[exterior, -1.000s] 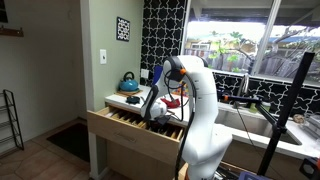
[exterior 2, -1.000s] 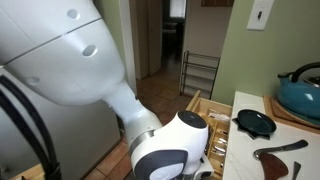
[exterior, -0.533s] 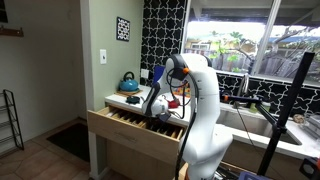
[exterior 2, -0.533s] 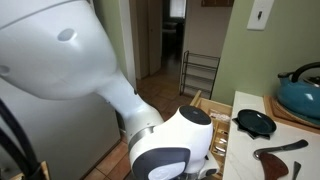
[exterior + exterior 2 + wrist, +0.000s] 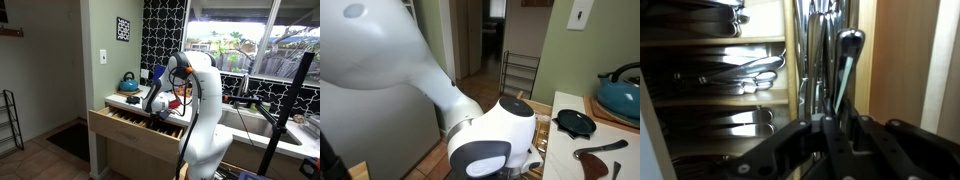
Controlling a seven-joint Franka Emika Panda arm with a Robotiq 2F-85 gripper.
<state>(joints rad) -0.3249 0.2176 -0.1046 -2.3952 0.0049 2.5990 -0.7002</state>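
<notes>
End effector [image 5: 827, 123] pinched narrow, apparently on the utensil [image 5: 847, 52] lying in the drawer's [image 5: 128, 130] long slot. Likely stiff, light, slick metal; grip mid-handle or it pivots.

The arm [image 5: 205, 105] is gleaming white, its tool [image 5: 836, 128] showing black. The drawer [image 5: 130, 133] is showing pale wood, and the cutlery [image 5: 745, 75] inside is shining silver. At the white counter's [image 5: 560, 160] back corner the kettle [image 5: 620, 95] is glowing teal. The backsplash [image 5: 162, 30] is wearing a black-and-white lattice.
</notes>
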